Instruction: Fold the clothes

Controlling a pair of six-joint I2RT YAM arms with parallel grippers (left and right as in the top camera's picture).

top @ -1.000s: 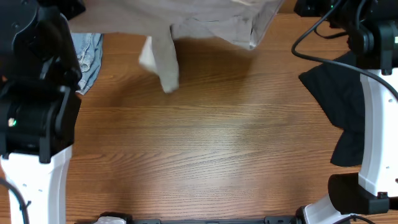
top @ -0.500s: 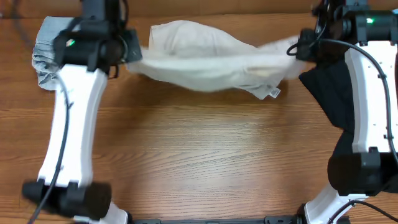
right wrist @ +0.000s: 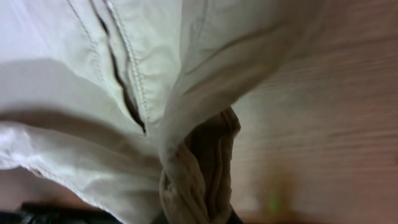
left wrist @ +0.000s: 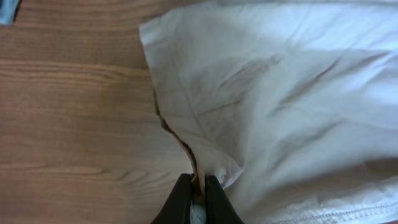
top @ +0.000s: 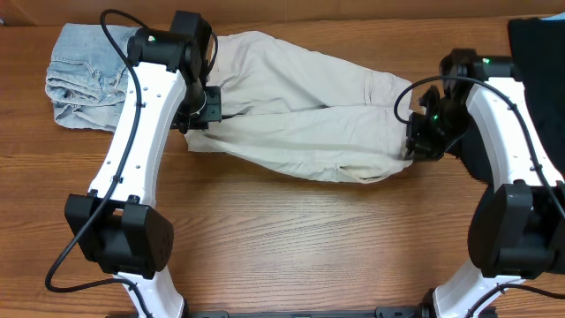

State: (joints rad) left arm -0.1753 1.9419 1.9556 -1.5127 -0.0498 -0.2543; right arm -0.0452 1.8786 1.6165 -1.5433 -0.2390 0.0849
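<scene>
A wooden table (top: 300,247) is shown from above, filling the view. Its warm brown surface is marked by fine grain running side to side. Soft, even light is spread across it, with a paler sheen near the middle.

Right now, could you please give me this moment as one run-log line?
left tool: shut on beige shorts edge | right tool: shut on opposite edge | state: spread across table

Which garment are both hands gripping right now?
The beige shorts, pinched by the left hand and right hand and spread between them. The denim piece and black garment lie ungripped at the sides.
</scene>
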